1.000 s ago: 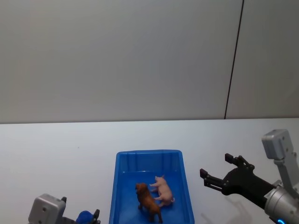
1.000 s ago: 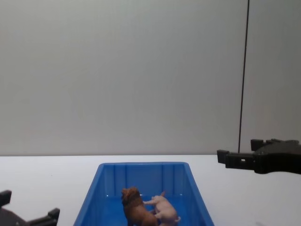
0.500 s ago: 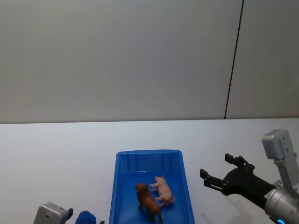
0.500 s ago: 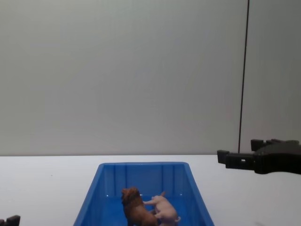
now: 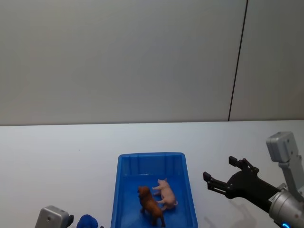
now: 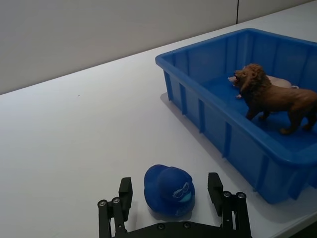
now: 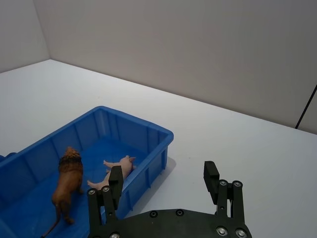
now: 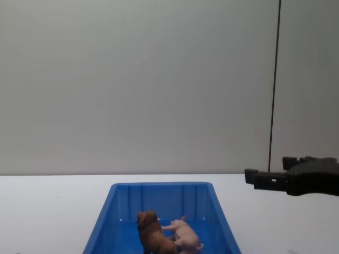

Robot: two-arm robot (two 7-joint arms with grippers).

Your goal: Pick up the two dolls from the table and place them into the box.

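Dolls: three, two of them inside my box: one brown maned lion [image 5: 151,206] and one pale pink pig [image 5: 166,192].
Lion: stands upright on the box floor, on the side nearer my left arm.
Pig: lies right beside the lion, on the side nearer my right arm; in the head view they look to touch, though I cannot be sure of contact.
Box: one bright blue bin [image 5: 124,167] with sloped ribbed walls, sitting on the white worktop [image 5: 57,152] straight in front of me.
Right jaws: my right gripper [image 5: 219,174] hangs above the worktop to the right of the box, apart from it, with the jaws spread wide and nothing between them. In the right wrist view the two fingers [image 7: 211,179] frame bare worktop just beside the box's corner.
Left jaws: my left gripper [image 6: 171,192] is low at my near left, beside the box, jaws apart and gripping nothing.
Third doll: one small blue dome-shaped toy [image 6: 169,189] with a printed face rests on the worktop between my left fingers; I cannot tell whether they touch it. It lies outside the box, near its wall.
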